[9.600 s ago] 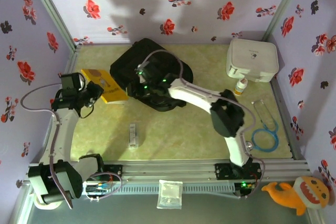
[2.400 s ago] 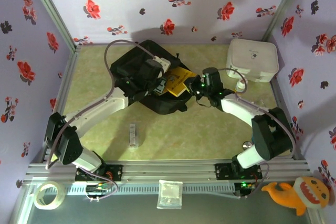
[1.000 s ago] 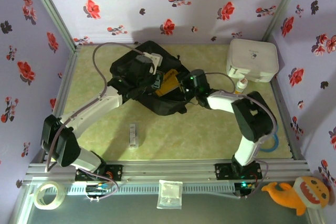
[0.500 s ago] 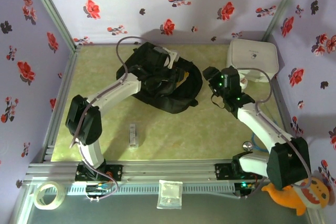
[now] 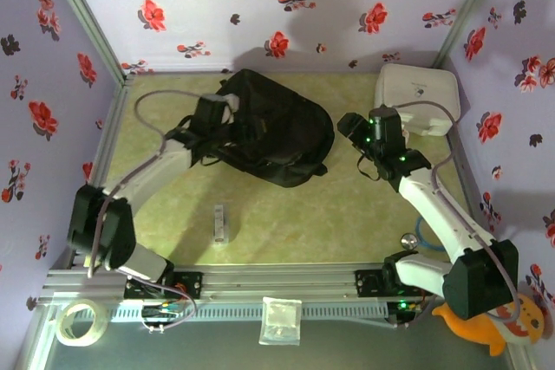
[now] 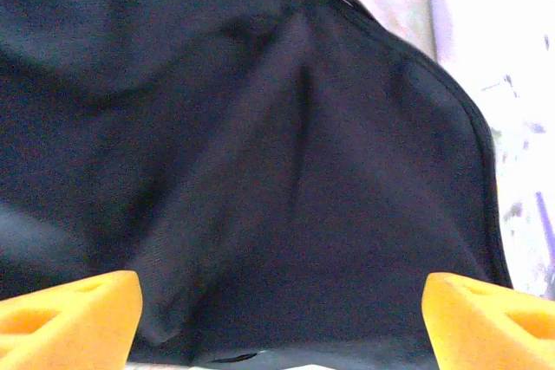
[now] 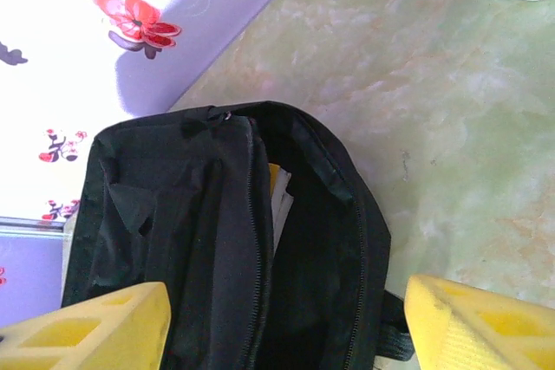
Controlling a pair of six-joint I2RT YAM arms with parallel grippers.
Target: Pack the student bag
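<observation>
My left arm bends at an elbow out to the near left, forearm slanting far and right. The left tool (image 5: 224, 127) has its fingers (image 6: 71, 311) spread wide. My right arm stretches far, and the right tool (image 5: 349, 125) points left, fingers (image 7: 87, 328) also apart.

The yellow book (image 7: 274, 178), earlier held above the student bag (image 5: 277, 132), now lies inside its opening, ahead of the right gripper (image 7: 282, 327), which has backed off with jaws apart. The left gripper (image 6: 277, 322) has shifted, black fabric close before it.
</observation>
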